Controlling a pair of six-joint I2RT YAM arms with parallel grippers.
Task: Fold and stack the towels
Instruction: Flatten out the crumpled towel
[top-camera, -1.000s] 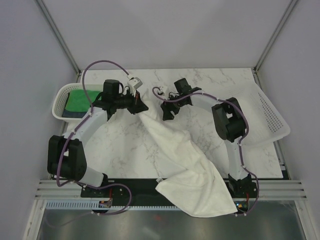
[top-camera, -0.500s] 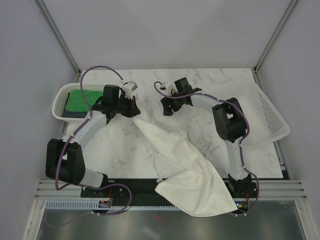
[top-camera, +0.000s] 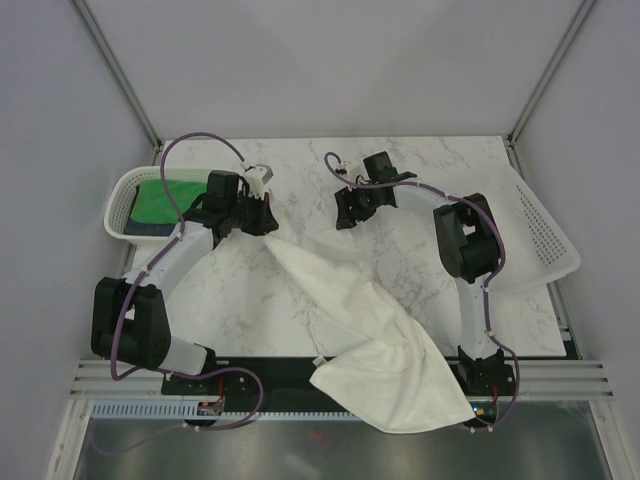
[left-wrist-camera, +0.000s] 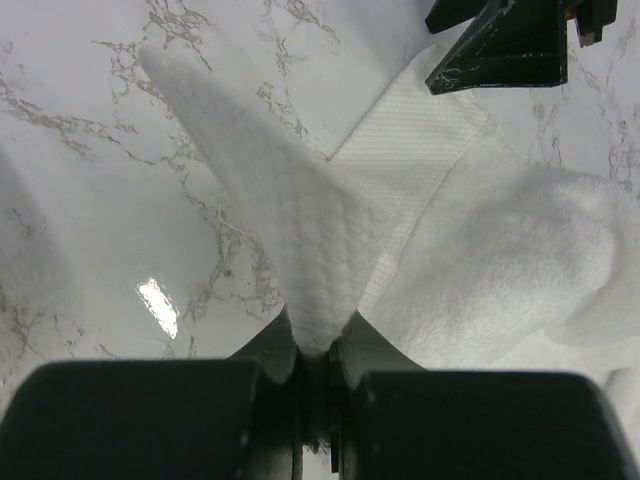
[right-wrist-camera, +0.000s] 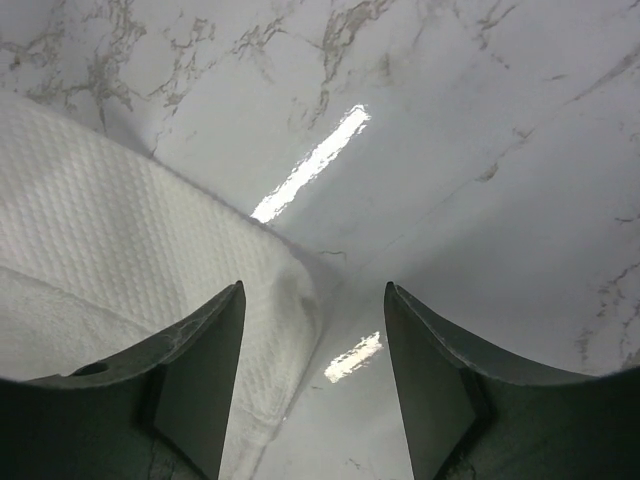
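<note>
When seen from above, the left gripper (top-camera: 266, 218) is clamped on one corner of a large white terry towel (top-camera: 370, 330). The towel runs diagonally across the white marble-patterned table (top-camera: 420, 170) and spills over its near edge beside the right arm's base. The right gripper (top-camera: 347, 210) hangs near the towel's far end. At the left, a small white perforated plastic basket (top-camera: 118, 200) holds a folded bright green towel (top-camera: 155, 200) lying on a dark navy towel (top-camera: 145, 228). A larger white perforated tray-like basket (top-camera: 545, 235) sits tilted at the table's right edge.

From the left wrist, the left gripper (left-wrist-camera: 318, 360) pinches a peaked fold of the large white terry towel (left-wrist-camera: 300, 230), with the rest bunched to the right. The right gripper (left-wrist-camera: 510, 40) shows at the top right.

From the right wrist, the right gripper (right-wrist-camera: 315, 390) has its dark fingers (right-wrist-camera: 200, 370) well apart and gripping nothing. The towel's (right-wrist-camera: 110, 250) waffle-textured hem lies on the table (right-wrist-camera: 480, 120) beneath one of them.
</note>
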